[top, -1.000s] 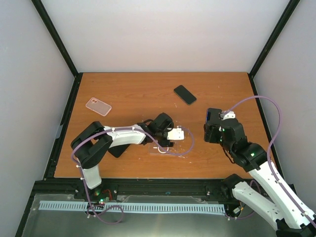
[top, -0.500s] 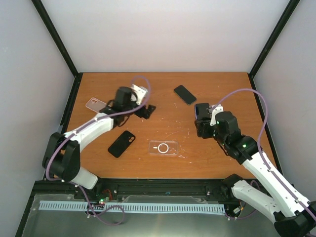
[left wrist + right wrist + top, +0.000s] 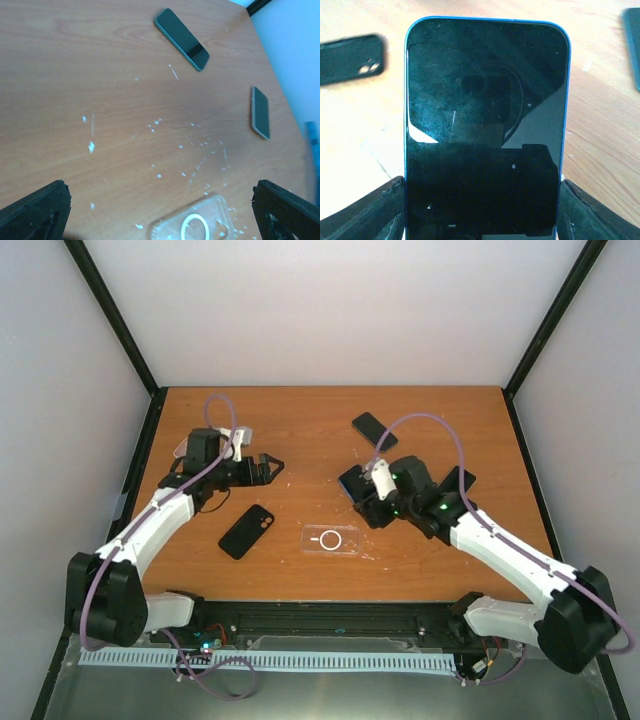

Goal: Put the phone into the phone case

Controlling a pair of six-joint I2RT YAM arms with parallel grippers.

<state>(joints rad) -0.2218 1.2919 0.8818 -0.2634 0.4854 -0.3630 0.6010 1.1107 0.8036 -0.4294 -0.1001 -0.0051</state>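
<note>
My right gripper (image 3: 368, 490) is shut on the sides of a blue-edged phone (image 3: 486, 130), and its dark screen fills the right wrist view. The phone (image 3: 353, 482) hangs over the table's middle, just behind and right of the clear phone case (image 3: 332, 539). That case lies flat with a white ring on it and also shows at the bottom of the left wrist view (image 3: 192, 226). My left gripper (image 3: 270, 468) stands wide open at the left, above bare wood and holding nothing (image 3: 161, 202).
A black case (image 3: 247, 530) lies left of the clear one. A dark phone (image 3: 374, 431) rests at the back centre, another dark phone (image 3: 458, 480) right of my right arm. A pink case (image 3: 184, 449) is mostly hidden behind the left arm.
My left gripper let go at the clear case, opened wide and swung back to the left. The right arm carried the phone left, toward the clear case.
</note>
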